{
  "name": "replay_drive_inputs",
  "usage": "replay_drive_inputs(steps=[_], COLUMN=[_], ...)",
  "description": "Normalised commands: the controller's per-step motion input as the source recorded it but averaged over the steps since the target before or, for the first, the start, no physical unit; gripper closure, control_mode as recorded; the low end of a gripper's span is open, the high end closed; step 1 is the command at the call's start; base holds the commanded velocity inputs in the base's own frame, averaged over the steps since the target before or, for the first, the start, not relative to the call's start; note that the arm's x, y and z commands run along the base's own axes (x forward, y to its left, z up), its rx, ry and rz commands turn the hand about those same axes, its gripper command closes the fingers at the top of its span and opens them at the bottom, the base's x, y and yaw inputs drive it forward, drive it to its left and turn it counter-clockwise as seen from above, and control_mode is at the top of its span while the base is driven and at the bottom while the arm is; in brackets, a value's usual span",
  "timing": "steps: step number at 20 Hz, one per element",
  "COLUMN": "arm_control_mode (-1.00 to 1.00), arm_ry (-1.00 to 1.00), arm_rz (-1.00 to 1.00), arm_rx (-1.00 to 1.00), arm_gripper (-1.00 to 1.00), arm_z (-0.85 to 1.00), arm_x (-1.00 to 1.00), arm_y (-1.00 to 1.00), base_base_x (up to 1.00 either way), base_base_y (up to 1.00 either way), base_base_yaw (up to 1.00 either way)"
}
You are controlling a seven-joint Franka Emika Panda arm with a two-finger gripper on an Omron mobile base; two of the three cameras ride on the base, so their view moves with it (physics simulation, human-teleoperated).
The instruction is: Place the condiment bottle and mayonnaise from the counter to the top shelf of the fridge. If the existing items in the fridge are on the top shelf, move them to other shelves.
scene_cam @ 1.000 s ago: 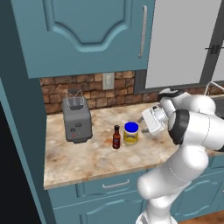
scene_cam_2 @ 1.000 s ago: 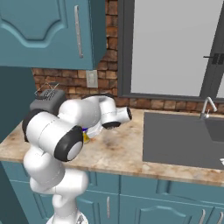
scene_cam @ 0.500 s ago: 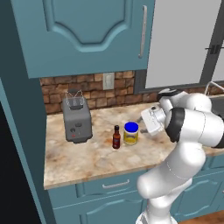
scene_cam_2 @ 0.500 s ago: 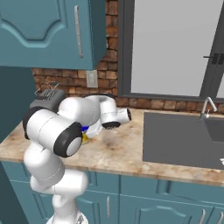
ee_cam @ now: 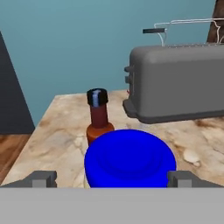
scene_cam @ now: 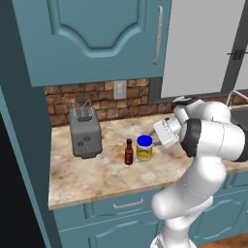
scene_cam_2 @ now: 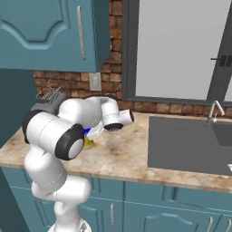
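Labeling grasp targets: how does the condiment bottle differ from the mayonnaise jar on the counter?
Shape: the condiment bottle is slim with a narrow neck; the mayonnaise is a squat, wide jar.
Colour: the bottle is dark red-brown; the jar has a blue lid and yellow label.
Position: in the hand view the jar is nearest, between the fingers; the bottle stands behind it.
Shared: both upright on the counter, similar height.
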Motion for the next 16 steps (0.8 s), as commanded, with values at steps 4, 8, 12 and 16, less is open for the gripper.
replay_drive_inputs(steps=[4, 8, 12, 16], arm_control_mode=[-1.0, -1.0, -1.0, -1.0], arm_ry=[-0.03, -0.09, -0.04, -0.01], arm_rz=[0.0, 0.0, 0.0, 0.0], arm_rx=[0.0, 0.0, 0.0, 0.0], arm_gripper=[-1.0, -1.0, -1.0, -1.0], arm_z=[-0.24, -0.14, -0.15, -0.04], arm_x=[0.0, 0.0, 0.0, 0.0], arm_y=[-0.03, 0.0, 0.0, 0.13], base_base_x=[0.0, 0.0, 0.0, 0.0], base_base_y=[0.0, 0.0, 0.0, 0.0], base_base_yaw=[0.0, 0.0, 0.0, 0.0])
